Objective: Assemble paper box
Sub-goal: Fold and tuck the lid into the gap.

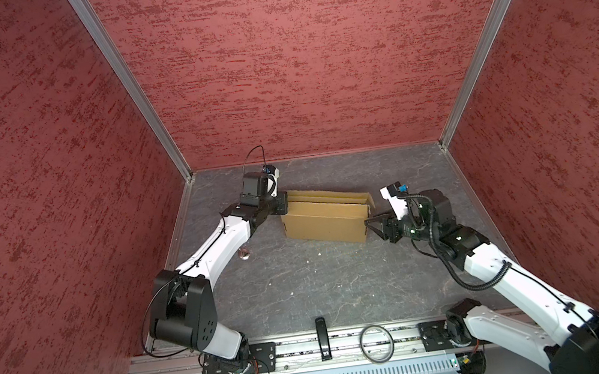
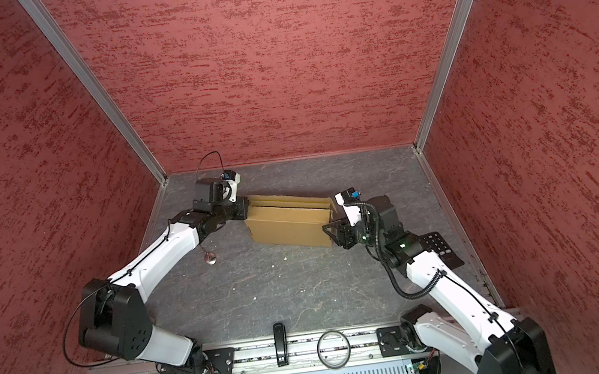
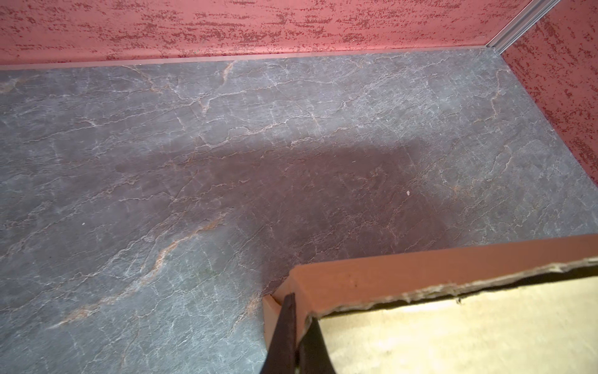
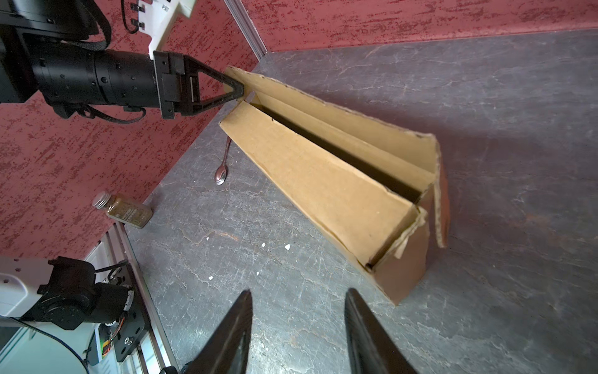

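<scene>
Left: my left arm [image 1: 218, 242], reaching in to the left end of the paper box [image 1: 324, 220]. There my left jaws are closed tight, pinching a cardboard edge at that end's far corner.

Centre: paper box, half-formed, standing on the table [image 1: 304, 293] toward the back. Its long axis runs left to right, from one pair of jaws to the other. Top open; a loose flap stands ajar at the right end.

Right: my right jaws, partly open, holding nothing, just beside the box's right end and pointing at it. Touching or not, I cannot tell.

Judgement: the free right end lies nearest my right arm [image 1: 497, 272], so that flap falls to it.
</scene>
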Action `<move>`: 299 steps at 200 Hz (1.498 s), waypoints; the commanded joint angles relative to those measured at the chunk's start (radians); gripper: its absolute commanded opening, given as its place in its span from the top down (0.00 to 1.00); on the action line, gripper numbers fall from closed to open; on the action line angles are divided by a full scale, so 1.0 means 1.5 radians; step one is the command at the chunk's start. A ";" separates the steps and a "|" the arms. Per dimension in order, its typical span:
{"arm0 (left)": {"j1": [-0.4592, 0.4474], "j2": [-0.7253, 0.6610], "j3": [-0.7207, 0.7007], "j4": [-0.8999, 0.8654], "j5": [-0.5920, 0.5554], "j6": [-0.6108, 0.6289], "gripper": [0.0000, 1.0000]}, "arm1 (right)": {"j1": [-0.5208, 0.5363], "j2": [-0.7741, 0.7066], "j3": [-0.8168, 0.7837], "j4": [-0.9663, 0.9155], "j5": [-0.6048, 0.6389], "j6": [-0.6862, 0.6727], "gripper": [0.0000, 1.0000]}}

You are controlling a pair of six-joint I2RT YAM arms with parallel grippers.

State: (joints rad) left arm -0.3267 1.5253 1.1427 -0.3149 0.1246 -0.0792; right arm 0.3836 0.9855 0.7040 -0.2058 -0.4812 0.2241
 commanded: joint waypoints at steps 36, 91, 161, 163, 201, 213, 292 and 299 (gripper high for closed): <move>-0.005 -0.017 -0.030 -0.011 0.001 -0.003 0.95 | 0.004 0.035 0.072 -0.011 0.087 -0.021 0.54; -0.005 -0.011 -0.034 -0.008 0.001 -0.004 0.95 | 0.004 0.081 0.160 -0.067 0.128 -0.040 0.55; -0.006 -0.013 -0.039 -0.003 -0.005 -0.006 0.96 | 0.004 0.101 0.159 -0.105 0.165 -0.008 0.59; -0.006 -0.012 -0.039 -0.003 -0.005 -0.006 0.96 | 0.004 0.102 0.159 -0.106 0.166 -0.008 0.59; -0.006 -0.013 -0.043 0.000 -0.003 -0.008 0.96 | 0.004 0.117 0.157 -0.113 0.181 -0.007 0.59; -0.006 -0.014 -0.045 -0.001 -0.005 -0.008 0.96 | 0.004 0.120 0.157 -0.108 0.182 -0.007 0.59; -0.006 -0.012 -0.049 0.006 -0.005 -0.012 0.96 | 0.004 0.156 0.160 -0.087 0.171 -0.005 0.71; -0.006 -0.012 -0.049 0.007 -0.005 -0.012 0.96 | 0.004 0.157 0.160 -0.086 0.171 -0.005 0.72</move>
State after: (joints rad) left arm -0.3305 1.5108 1.0977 -0.2523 0.1211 -0.0822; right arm 0.3840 1.2201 0.9329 -0.3553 -0.2386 0.2008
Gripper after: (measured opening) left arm 0.047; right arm 0.294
